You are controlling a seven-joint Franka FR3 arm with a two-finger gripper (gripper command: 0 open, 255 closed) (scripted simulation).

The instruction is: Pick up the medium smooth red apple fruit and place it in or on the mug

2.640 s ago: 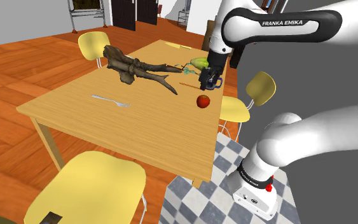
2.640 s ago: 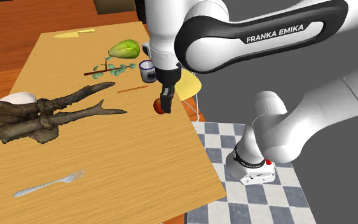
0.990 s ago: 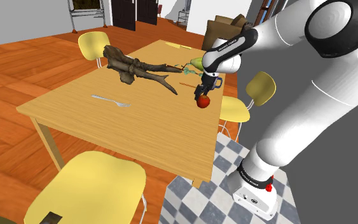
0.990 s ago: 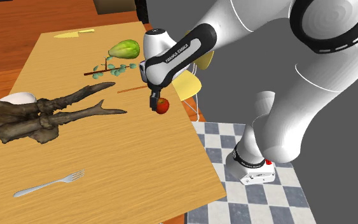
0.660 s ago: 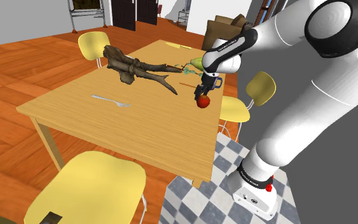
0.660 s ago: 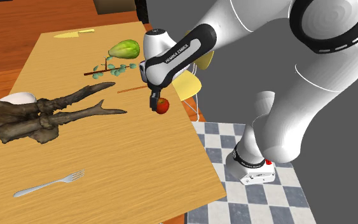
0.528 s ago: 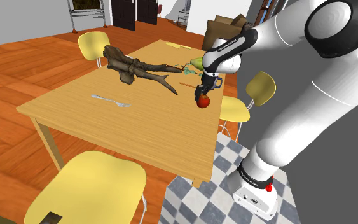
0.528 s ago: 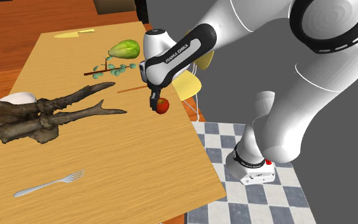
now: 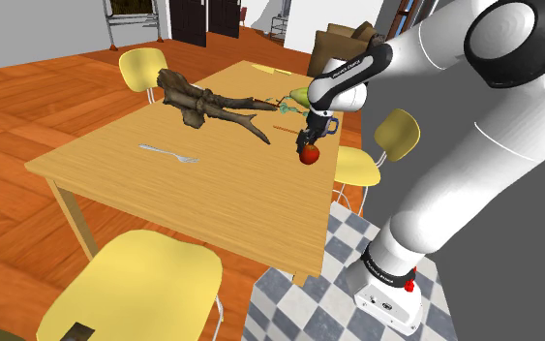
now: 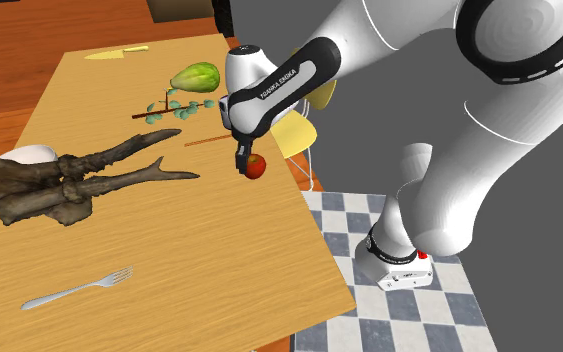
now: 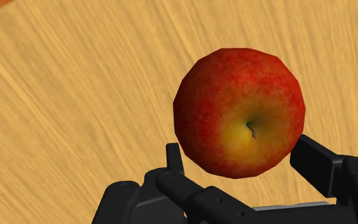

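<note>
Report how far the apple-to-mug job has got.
Done: the approach and the grasp. The pincer has its fingers clasped on both sides of the red apple. In hand: the apple sits in that grip near the edge of the wooden table; I cannot tell whether it is off the surface. Left: lifting it, carrying it to the mug and setting it in or on it.
</note>
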